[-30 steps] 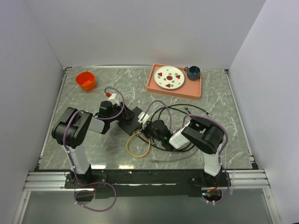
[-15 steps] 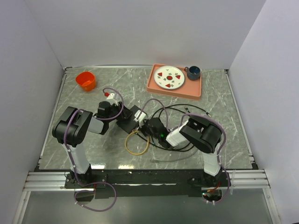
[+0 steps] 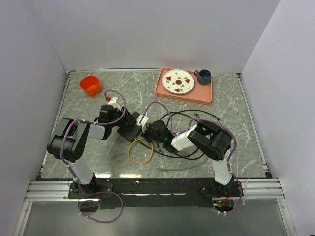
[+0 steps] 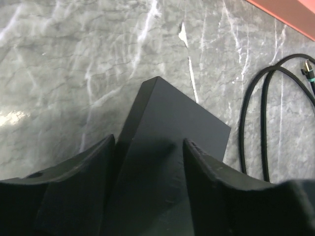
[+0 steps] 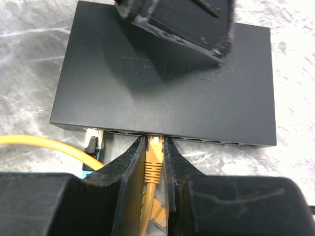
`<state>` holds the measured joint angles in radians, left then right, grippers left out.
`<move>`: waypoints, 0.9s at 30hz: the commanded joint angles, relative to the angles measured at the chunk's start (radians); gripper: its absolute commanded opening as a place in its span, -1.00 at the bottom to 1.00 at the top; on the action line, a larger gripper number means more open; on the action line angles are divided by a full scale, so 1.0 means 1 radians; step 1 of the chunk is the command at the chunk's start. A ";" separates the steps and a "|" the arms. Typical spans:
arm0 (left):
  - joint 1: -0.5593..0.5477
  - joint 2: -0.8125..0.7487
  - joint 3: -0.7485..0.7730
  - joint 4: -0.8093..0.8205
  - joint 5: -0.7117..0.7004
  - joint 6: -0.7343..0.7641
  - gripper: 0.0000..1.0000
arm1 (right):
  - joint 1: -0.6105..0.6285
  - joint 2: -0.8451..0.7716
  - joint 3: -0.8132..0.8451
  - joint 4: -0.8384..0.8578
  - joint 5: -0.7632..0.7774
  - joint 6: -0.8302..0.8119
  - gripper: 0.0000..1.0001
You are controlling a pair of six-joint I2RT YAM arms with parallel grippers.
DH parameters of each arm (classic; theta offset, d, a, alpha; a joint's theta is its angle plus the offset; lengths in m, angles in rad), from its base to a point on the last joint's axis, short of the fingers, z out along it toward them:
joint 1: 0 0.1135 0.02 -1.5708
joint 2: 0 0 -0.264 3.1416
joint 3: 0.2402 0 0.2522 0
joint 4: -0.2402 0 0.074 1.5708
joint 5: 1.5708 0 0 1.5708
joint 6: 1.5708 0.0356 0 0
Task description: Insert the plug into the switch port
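Note:
The flat black switch box (image 5: 162, 93) lies on the marble table, its port row along the near side. My right gripper (image 5: 156, 140) is shut on the yellow plug (image 5: 154, 156), whose tip is at a switch port (image 5: 156, 137) near the row's middle. In the top view the box (image 3: 129, 132) sits between my left gripper (image 3: 129, 121) and my right gripper (image 3: 147, 132). My left gripper (image 4: 149, 145) stands open over the box (image 4: 167, 118), one finger by its left edge and the other over its top. Those left fingers (image 5: 182, 19) show above the box's far side.
A second plug with a dark boot (image 5: 93, 143) sits in the leftmost port, its black cable looping on the table (image 3: 140, 156). Black cables (image 3: 197, 115) lie right of the box. An orange cup (image 3: 90, 84) stands back left. The salmon tray (image 3: 206, 96) at the back holds a plate and mug.
Both grippers, the box and the yellow loop have shifted left on the table. The left arm has stretched out lower, and its jaws have widened.

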<state>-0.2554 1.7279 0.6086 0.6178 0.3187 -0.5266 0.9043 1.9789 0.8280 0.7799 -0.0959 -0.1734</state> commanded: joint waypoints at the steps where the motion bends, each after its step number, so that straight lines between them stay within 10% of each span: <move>1: -0.093 0.022 0.026 -0.339 0.237 -0.067 0.28 | 0.031 0.026 0.068 -0.036 -0.111 0.067 -1.00; 12: -0.041 0.010 0.115 -0.469 0.065 -0.032 0.46 | 0.030 0.000 0.086 -0.205 -0.070 0.086 0.21; 27: -0.041 -0.211 0.160 -0.613 -0.168 0.048 0.49 | 0.025 -0.133 0.072 -0.361 0.027 0.114 0.76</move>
<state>-0.2878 1.5646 0.7353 0.0830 0.1772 -0.5087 0.9268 1.9324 0.9249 0.4938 -0.0959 -0.0753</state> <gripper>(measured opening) 0.744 0.861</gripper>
